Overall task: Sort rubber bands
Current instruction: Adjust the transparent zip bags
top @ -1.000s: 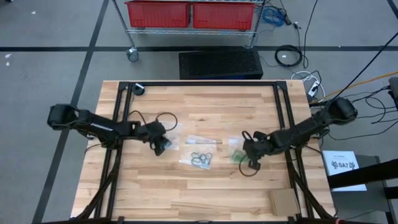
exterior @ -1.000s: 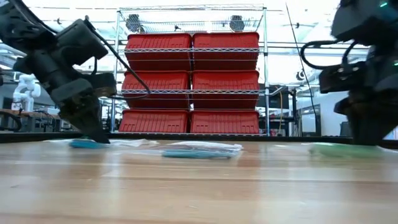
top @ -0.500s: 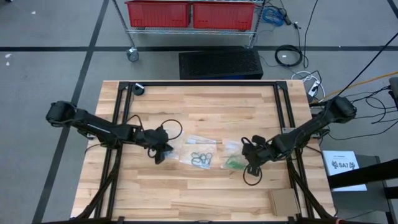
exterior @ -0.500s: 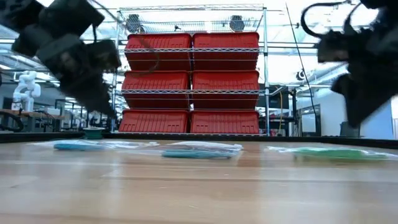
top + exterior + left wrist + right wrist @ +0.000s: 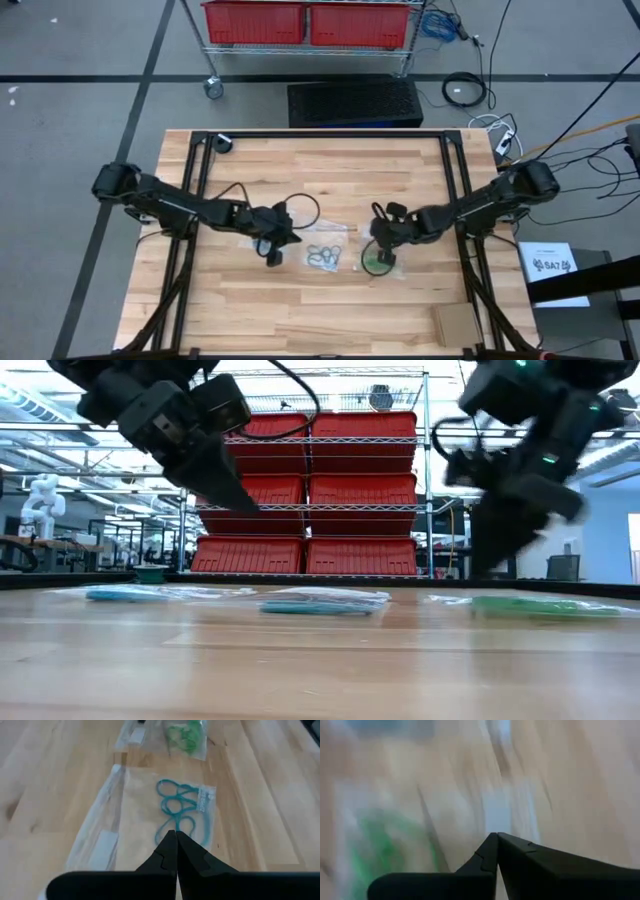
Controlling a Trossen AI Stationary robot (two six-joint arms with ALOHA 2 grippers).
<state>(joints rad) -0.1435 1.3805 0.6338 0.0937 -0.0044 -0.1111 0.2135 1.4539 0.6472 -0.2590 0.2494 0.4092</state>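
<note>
The rubber bands lie in clear bags in a row mid-table. Teal-blue loops (image 5: 179, 811) fill the middle bag (image 5: 322, 257), straight ahead of my left gripper (image 5: 176, 834). Green bands (image 5: 375, 263) sit in the right-hand bag, which also shows in the low view as a green bag (image 5: 540, 603). A third bag with teal bands (image 5: 130, 595) lies to the left. My left gripper (image 5: 273, 254) is shut and hangs above the table (image 5: 245, 506), left of the middle bag. My right gripper (image 5: 384, 254) is shut (image 5: 496, 836), raised above the green bag's far side.
A further clear bag (image 5: 131, 737) lies beyond the middle one, toward the table's far side. A black frame (image 5: 330, 134) runs along the table's far and side edges. A brown pad (image 5: 455, 322) sits at the near right corner. Black cables (image 5: 300, 208) loop from both wrists.
Both grippers have risen off the table, where their tips stood a second ago. My left gripper has moved right, away from the left teal bag toward the middle bag. My right gripper has swung left and is moving fast over the green bag.
</note>
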